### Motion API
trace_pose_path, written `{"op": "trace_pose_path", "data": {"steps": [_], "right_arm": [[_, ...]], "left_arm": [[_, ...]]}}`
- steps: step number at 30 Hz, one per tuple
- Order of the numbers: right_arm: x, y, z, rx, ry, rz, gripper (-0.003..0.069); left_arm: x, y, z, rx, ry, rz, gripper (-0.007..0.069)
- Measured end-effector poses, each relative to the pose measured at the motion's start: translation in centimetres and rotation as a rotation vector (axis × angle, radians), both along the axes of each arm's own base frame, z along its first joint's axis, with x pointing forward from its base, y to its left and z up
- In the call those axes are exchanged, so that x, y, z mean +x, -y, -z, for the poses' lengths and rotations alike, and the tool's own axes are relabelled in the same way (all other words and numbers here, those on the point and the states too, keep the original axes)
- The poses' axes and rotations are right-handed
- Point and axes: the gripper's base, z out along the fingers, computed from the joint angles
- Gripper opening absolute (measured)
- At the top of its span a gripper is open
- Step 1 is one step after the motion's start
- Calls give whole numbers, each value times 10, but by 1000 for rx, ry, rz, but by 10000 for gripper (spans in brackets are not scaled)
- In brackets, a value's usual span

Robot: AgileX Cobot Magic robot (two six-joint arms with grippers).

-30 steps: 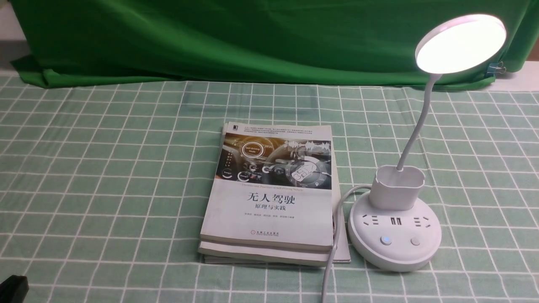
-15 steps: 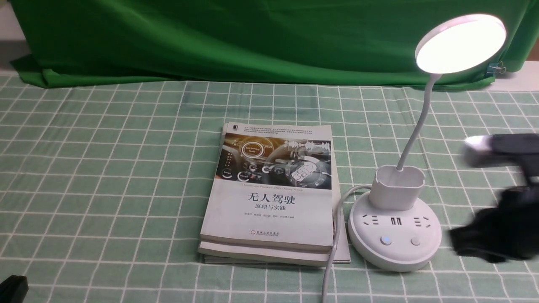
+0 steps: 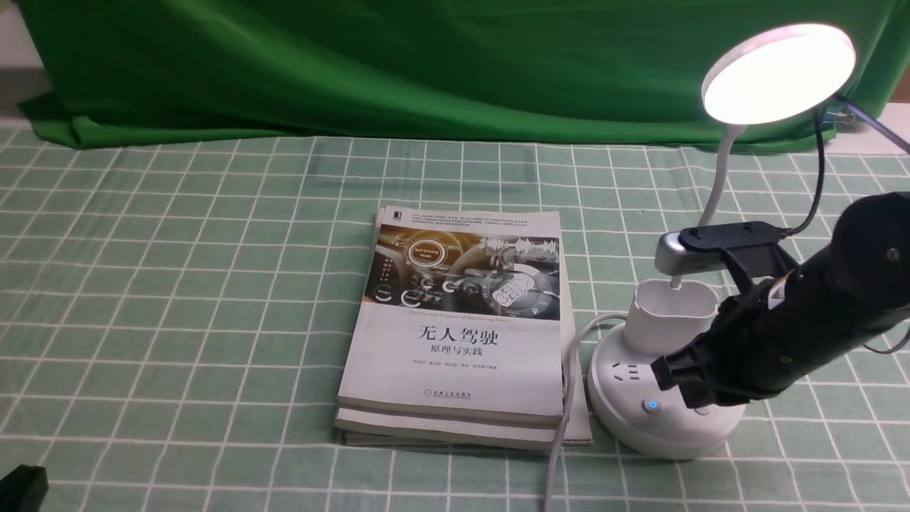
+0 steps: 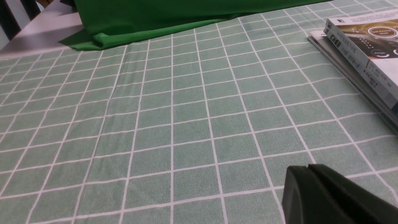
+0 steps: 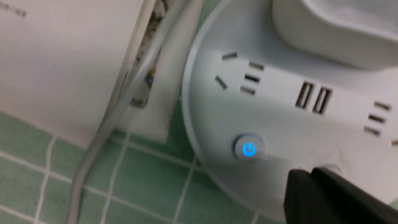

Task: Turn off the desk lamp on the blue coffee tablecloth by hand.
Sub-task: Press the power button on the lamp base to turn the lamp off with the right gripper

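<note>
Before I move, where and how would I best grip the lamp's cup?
Probably its near wall: the oval cup is open-topped, so one jaw could go inside, one outside, coming from above, clear of the neck.

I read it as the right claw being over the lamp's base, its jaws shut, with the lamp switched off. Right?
Not quite: the lamp is on, its head glowing in the front view. The right claw is indeed over the base, jaws shut.
</note>
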Motion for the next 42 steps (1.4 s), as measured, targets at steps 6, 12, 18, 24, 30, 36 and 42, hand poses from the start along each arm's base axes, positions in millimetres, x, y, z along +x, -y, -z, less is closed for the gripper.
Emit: {"op": "trace_pose_path", "data": {"steps": [6,12,18,24,30,36,42], "right_arm": [[0,3,2,-39,-5,5,38],[1,4,2,-45,-7,14,38],[4,3,8,-47,-13,22,38],[11,0,22,-57,-49,24,38],[10,0,13,-47,-20,22,38],[8,1,-8,-28,49,20,38],[11,1,7,-55,-5,13,38]], "left_arm": [[0,0,0,0,0,0,0],[0,0,0,0,0,0,0],[0,0,0,0,0,0,0],[0,0,0,0,0,0,0],[0,0,0,0,0,0,0],[0,0,0,0,0,0,0],[0,0,0,0,0,0,0]]}}
